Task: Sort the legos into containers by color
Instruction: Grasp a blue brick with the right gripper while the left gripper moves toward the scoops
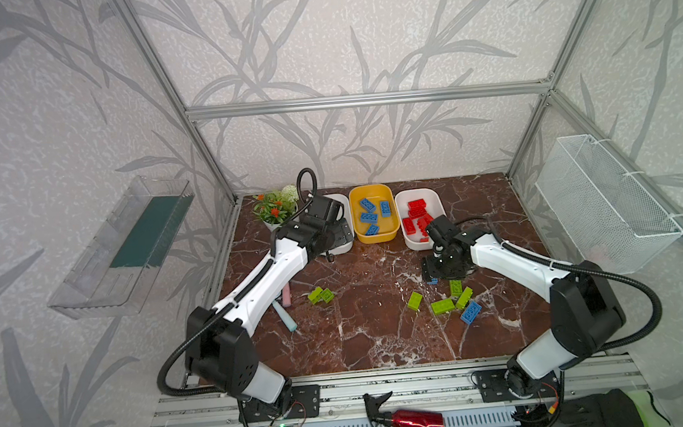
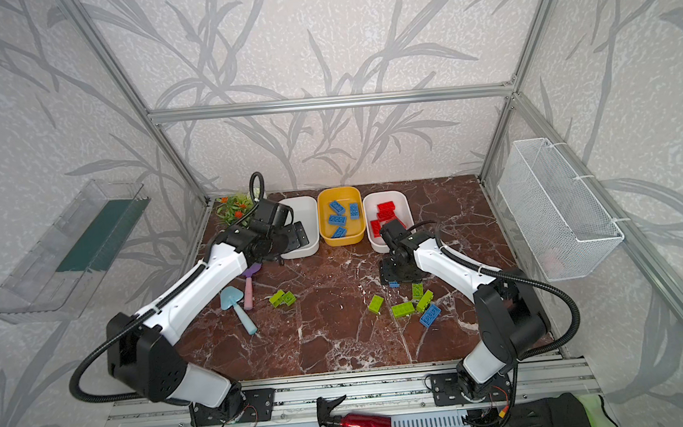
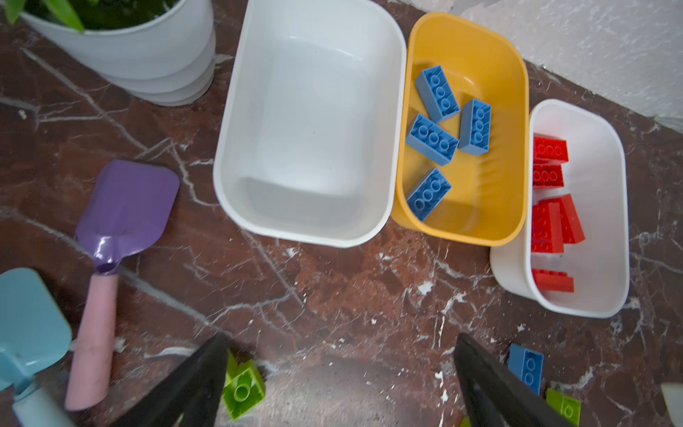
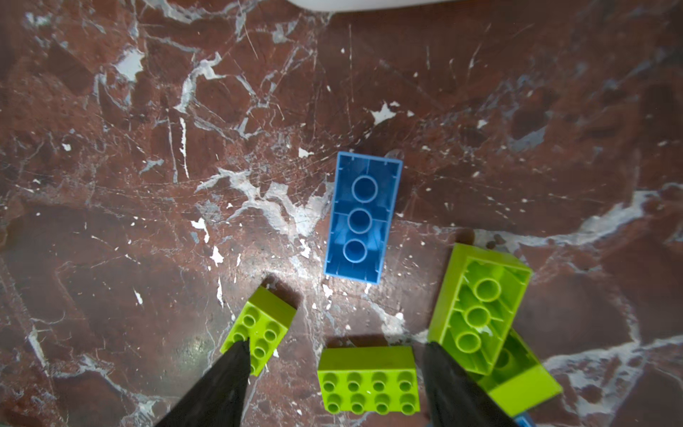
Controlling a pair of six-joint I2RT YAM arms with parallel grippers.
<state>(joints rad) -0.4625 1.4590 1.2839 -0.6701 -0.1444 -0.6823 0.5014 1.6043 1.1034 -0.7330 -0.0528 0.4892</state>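
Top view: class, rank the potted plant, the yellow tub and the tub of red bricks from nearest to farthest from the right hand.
1. Tub of red bricks, just behind the right hand.
2. Yellow tub, middle of the row.
3. Potted plant, far left corner.

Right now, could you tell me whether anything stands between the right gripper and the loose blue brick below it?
Nothing visible does: the blue brick lies uncovered ahead of the right gripper; green bricks sit nearby, not touching it.
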